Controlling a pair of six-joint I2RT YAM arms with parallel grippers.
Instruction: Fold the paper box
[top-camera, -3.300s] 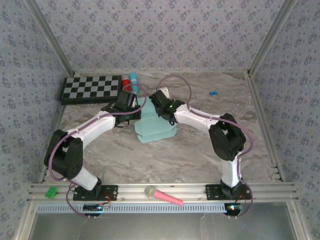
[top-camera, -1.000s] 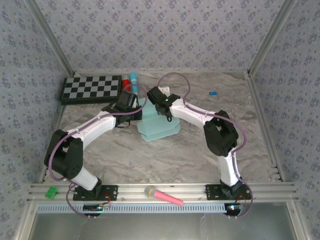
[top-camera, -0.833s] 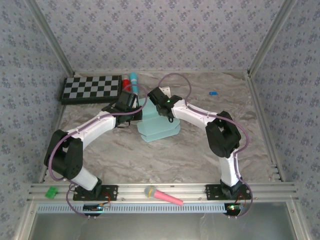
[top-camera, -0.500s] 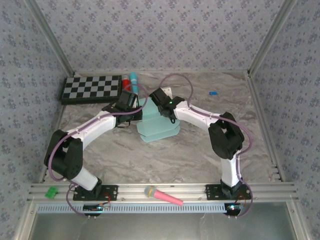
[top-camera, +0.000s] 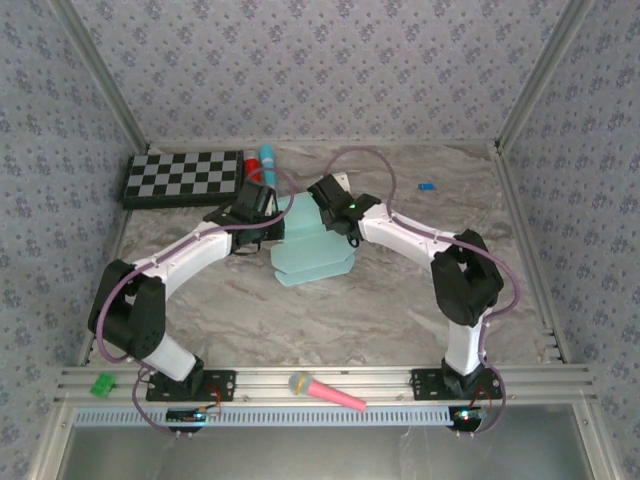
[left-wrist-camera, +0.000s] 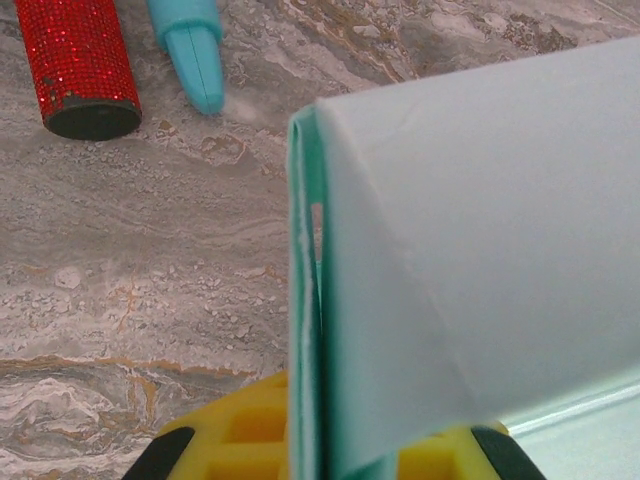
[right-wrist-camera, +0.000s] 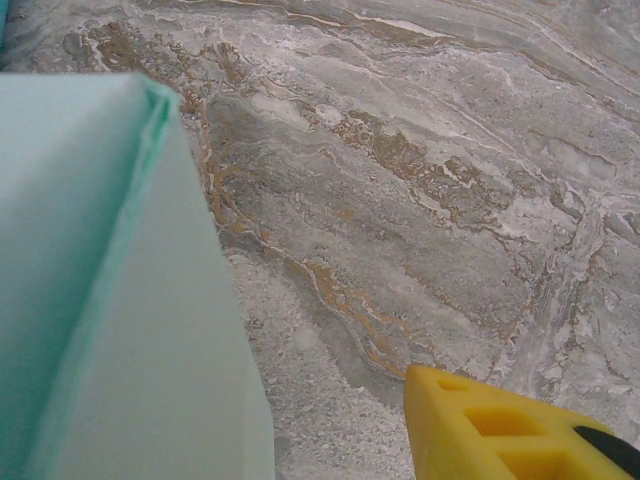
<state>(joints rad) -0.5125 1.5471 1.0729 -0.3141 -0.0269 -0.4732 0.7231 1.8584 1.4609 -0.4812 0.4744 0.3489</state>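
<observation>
Smooth pale-aqua card, sharply creased, the paper box sits on the marbled bench. Left hand clenches its doubled edge; right hand is released

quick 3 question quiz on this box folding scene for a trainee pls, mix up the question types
1. True or false: the left hand is shut on a folded edge of the paper box.
2. Pick one: seen from the top camera, the checkerboard lies at the A) far left, B) far right, C) near middle.
3. Fill in: in the left wrist view, beside the turquoise marker lies a glittery ___ cylinder.

Key: 1 true; 2 A; 3 red.
</observation>
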